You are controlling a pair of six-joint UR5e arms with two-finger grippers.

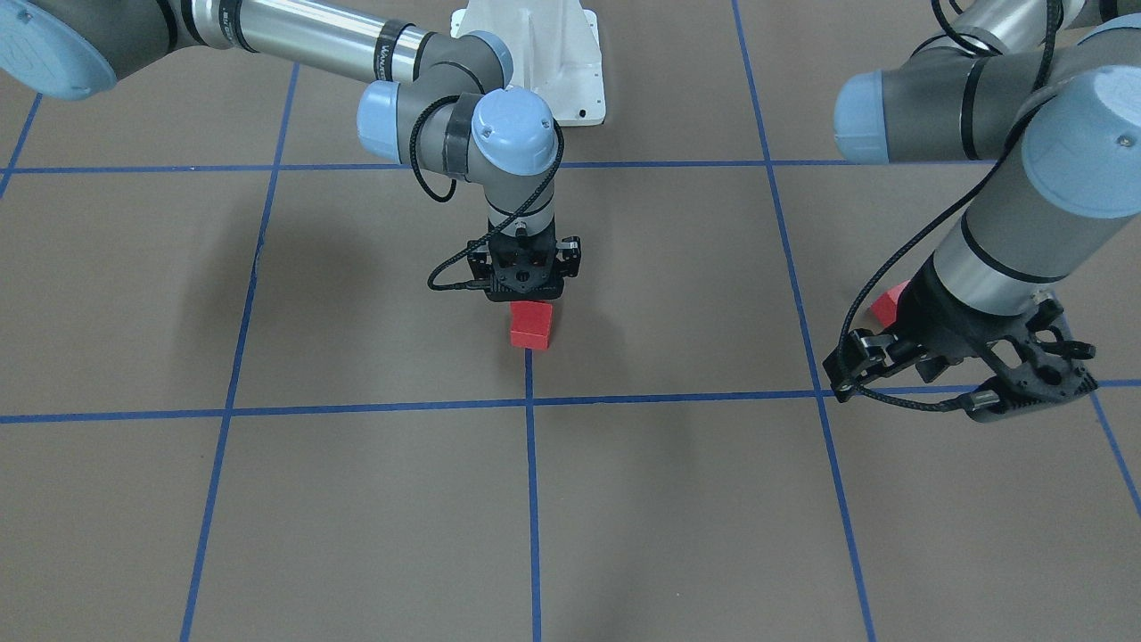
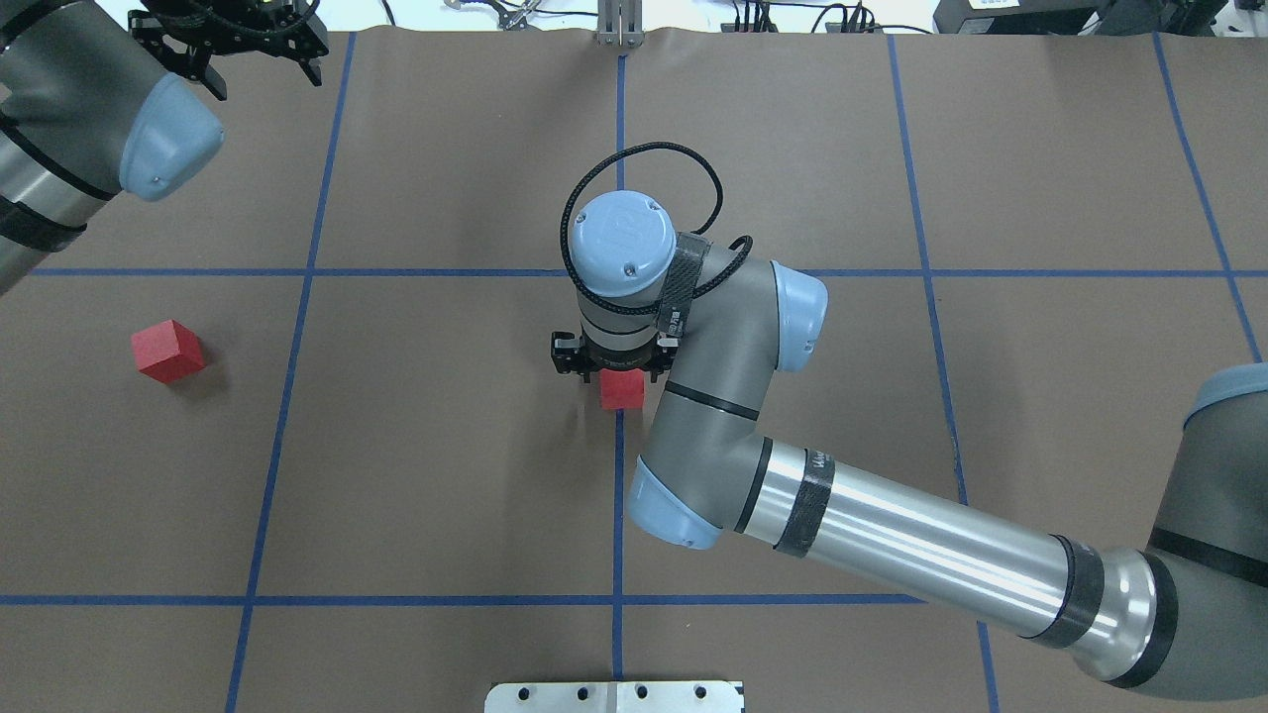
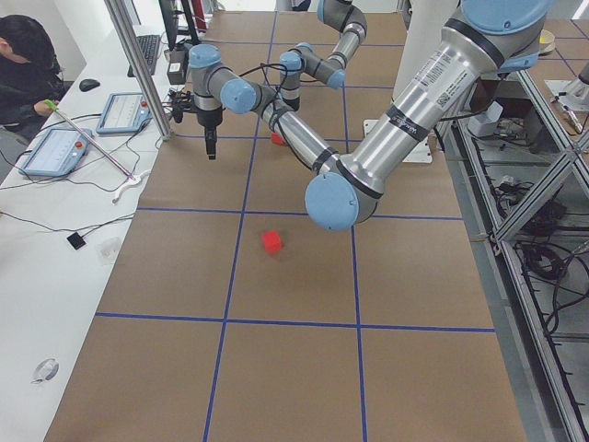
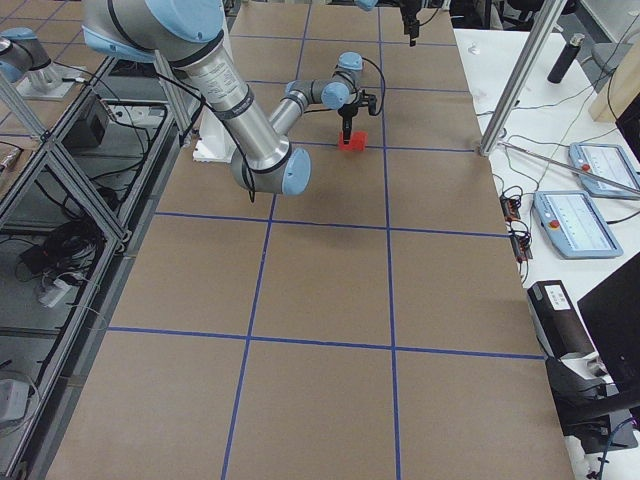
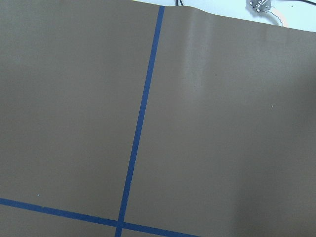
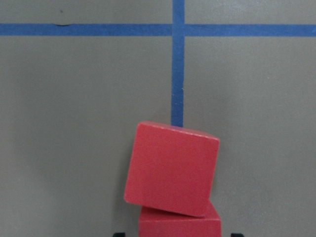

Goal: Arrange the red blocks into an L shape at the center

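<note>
Two red blocks sit touching at the center, on the vertical blue tape line (image 1: 529, 383). The nearer block (image 6: 173, 168) is turned slightly askew. The second block (image 6: 180, 223) lies right behind it, between the fingertips of my right gripper (image 6: 174, 233). The jaws stand a little off its sides, so the gripper is open. In the front view one block (image 1: 531, 324) shows below the right gripper (image 1: 526, 299). The third red block (image 2: 166, 352) lies far out on my left side. My left gripper (image 2: 260, 69) hovers open and empty, away from it.
The brown floor is divided by blue tape lines (image 2: 297, 272). The white metal base (image 1: 535, 62) is at the robot's side. The left arm's elbow (image 1: 1070, 152) hangs high above the table. Operators' desks with tablets (image 3: 55, 147) lie beyond the far edge.
</note>
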